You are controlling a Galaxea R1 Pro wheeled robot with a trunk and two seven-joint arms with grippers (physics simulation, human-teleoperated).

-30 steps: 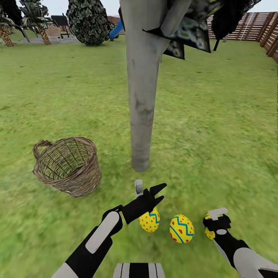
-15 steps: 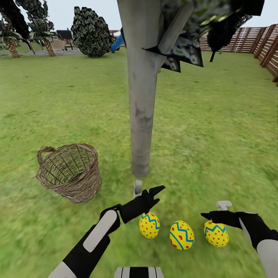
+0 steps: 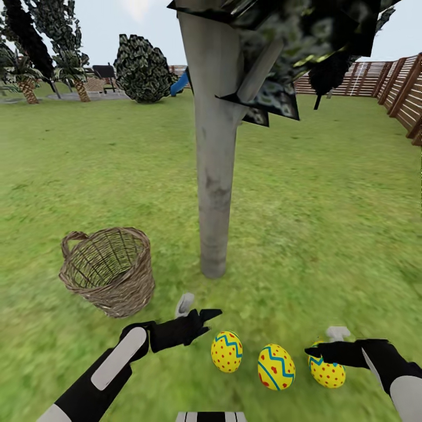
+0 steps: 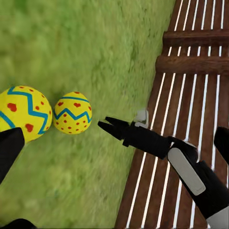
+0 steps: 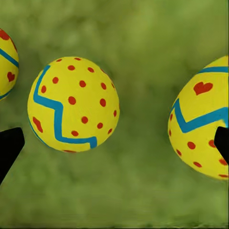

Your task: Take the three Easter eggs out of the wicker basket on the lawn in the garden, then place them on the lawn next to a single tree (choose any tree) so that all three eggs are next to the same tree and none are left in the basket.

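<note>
Three yellow Easter eggs lie in a row on the lawn (image 3: 328, 234) in front of the tree (image 3: 214, 205): left egg (image 3: 227, 351), middle egg (image 3: 276, 367), right egg (image 3: 327, 371). The wicker basket (image 3: 108, 269) stands tilted to the left of the trunk, and I see no egg in it. My left gripper (image 3: 208, 319) hovers open just left of the left egg, holding nothing. My right gripper (image 3: 313, 351) is open just above the right egg. The right wrist view shows eggs (image 5: 74, 104) (image 5: 202, 119) on grass between wide-apart fingertips. In the left wrist view two eggs (image 4: 72, 112) (image 4: 21, 119) lie near the right gripper (image 4: 107, 125).
A brown slatted fence (image 3: 404, 88) borders the lawn at the right. Far back left stand a dark bush (image 3: 143, 67), palms (image 3: 26, 88) and a paved patch. Open grass stretches all around the trunk.
The right gripper let go of the third egg, which now lies on the grass, and drew back slightly. The left gripper pulled back leftward from the left egg. The camera tilted up.
</note>
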